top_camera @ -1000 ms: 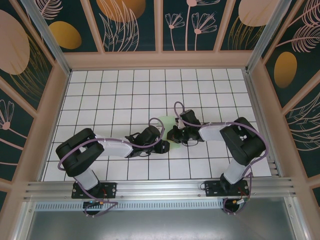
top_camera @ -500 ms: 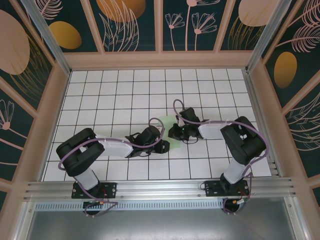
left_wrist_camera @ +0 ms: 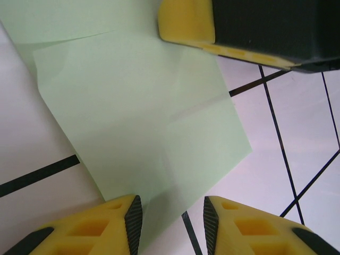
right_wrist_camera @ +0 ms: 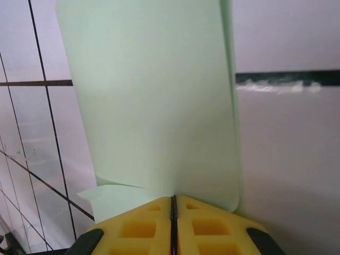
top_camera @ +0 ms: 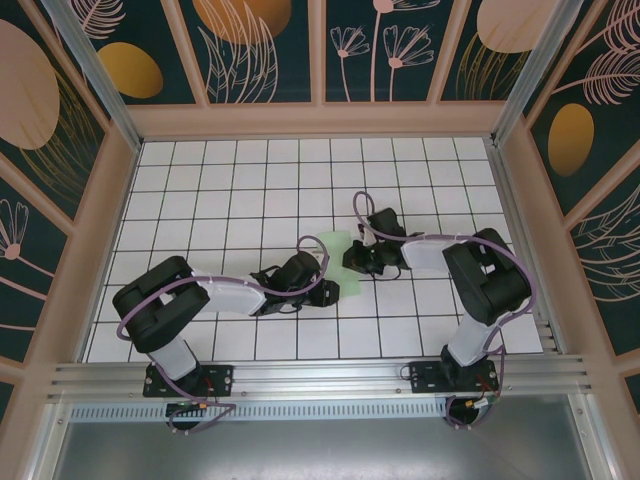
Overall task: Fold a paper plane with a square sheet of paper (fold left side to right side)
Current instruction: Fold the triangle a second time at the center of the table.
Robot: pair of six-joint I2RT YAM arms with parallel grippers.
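While the right tool point(right_wrist_camera: 173, 204) pinches shut on the square sheet of paper point(right_wrist_camera: 154, 106) in the middle of the counter point(top_camera: 200, 180), the left tool point(left_wrist_camera: 172, 215) stands half-open, gripping nothing; edges should meet squarely before any crease is pressed.

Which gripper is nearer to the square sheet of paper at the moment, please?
Right. The right gripper is shut on the square sheet of paper, pinching its lifted edge; the left gripper sits open over its flat part, contact unclear.

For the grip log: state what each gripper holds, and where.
Right gripper pinches the square sheet of paper by one edge; left gripper, jaws apart, holds nothing.
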